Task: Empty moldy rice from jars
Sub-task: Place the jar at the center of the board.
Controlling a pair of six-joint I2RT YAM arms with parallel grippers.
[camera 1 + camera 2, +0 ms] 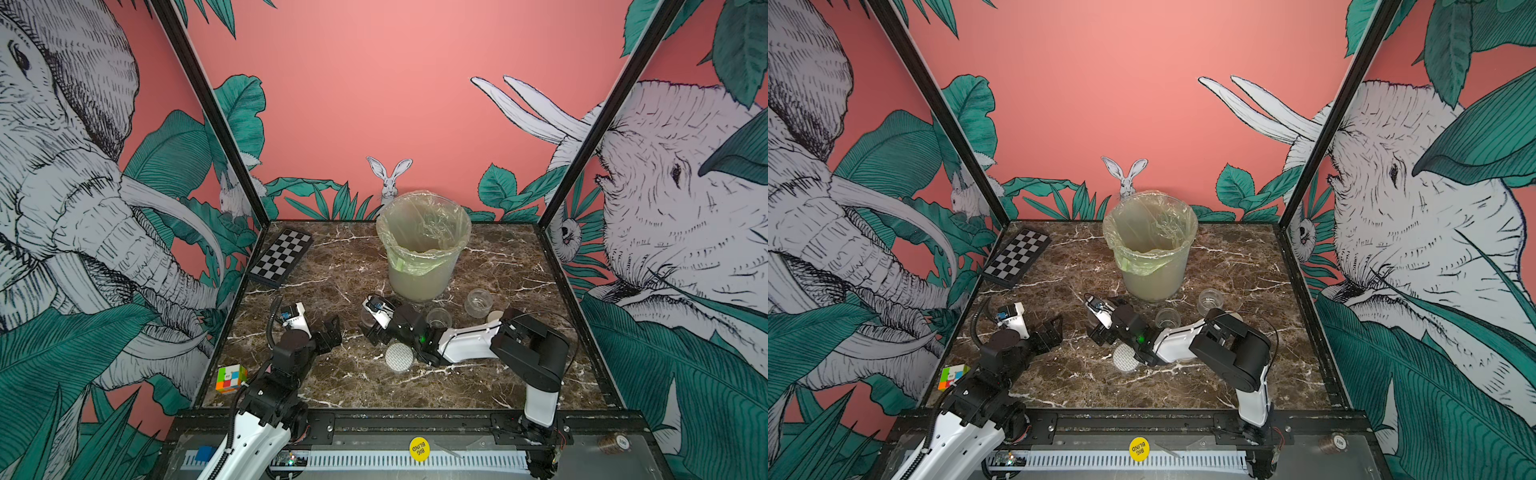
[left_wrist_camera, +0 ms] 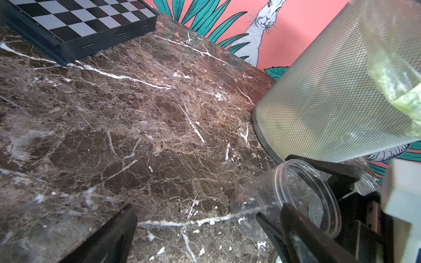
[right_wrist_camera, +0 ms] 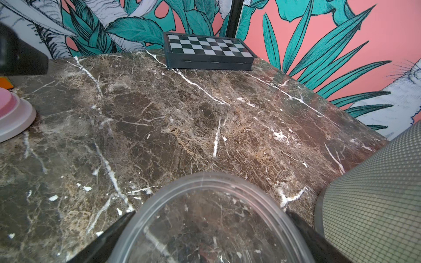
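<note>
Three clear lidless jars stand in front of the bin (image 1: 424, 245). I see none of the moldy rice in them. My right gripper (image 1: 369, 322) (image 3: 209, 218) is open, a finger on each side of the leftmost jar (image 3: 211, 225) (image 2: 284, 200), which stands upright on the marble. The other two jars (image 1: 439, 318) (image 1: 478, 302) stand to its right, apart from both arms. A white dotted lid (image 1: 399, 357) lies flat by the right forearm, and a beige lid (image 1: 494, 316) peeks out behind that arm. My left gripper (image 1: 330, 328) (image 2: 200, 209) is open and empty, low over the marble left of the jars.
The mesh bin (image 2: 330, 102), lined with a green-tinted bag, stands at the back centre. A folded chessboard (image 1: 282, 257) lies at the back left. A colour cube (image 1: 230, 378) sits at the table's left front edge.
</note>
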